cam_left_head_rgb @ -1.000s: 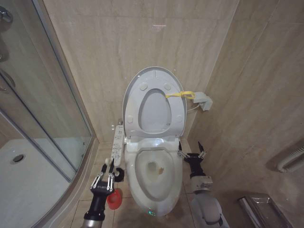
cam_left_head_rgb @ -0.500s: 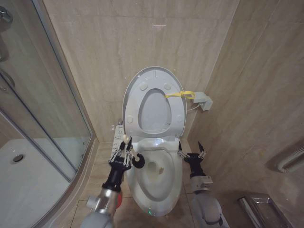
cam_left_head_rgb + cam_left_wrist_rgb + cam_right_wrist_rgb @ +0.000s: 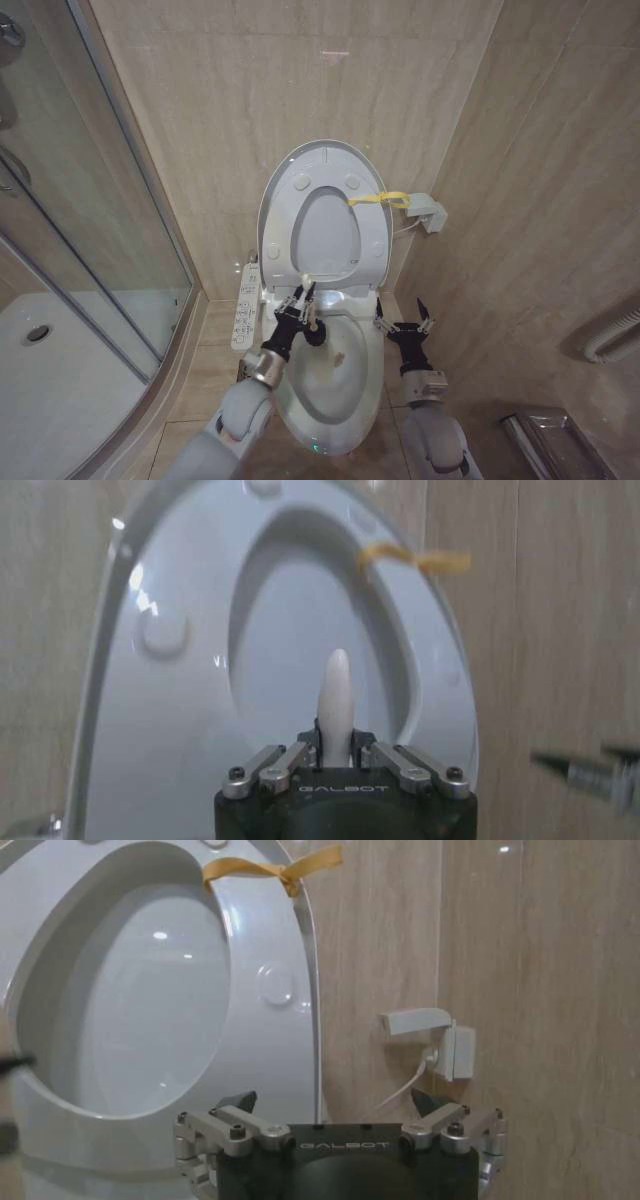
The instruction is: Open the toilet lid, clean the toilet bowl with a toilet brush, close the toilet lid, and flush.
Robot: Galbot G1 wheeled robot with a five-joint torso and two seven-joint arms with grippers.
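The toilet lid (image 3: 322, 175) stands raised against the back wall with the seat, a yellow strap (image 3: 380, 198) tied at its edge. Below it the toilet bowl (image 3: 345, 385) lies uncovered. My left gripper (image 3: 300, 305) hovers over the rear of the bowl, shut on the toilet brush's slim white handle (image 3: 303, 281), and a dark brush end (image 3: 318, 335) hangs just under it. The left wrist view has the handle (image 3: 335, 697) pointing up between the jaws in front of the lid (image 3: 170, 705). My right gripper (image 3: 402, 322) waits open beside the bowl's right rim, also seen from its own wrist (image 3: 335, 1102).
A glass shower enclosure (image 3: 110, 240) and its white tray (image 3: 60, 380) fill the left side. The button panel (image 3: 245, 305) runs along the bowl's left side. A wall box (image 3: 428, 213) with a cable sits right of the lid. A metal fitting (image 3: 550, 440) lies at bottom right.
My left gripper has carried the brush from left of the toilet forward and rightward over the bowl's rear. The right arm has stayed put.
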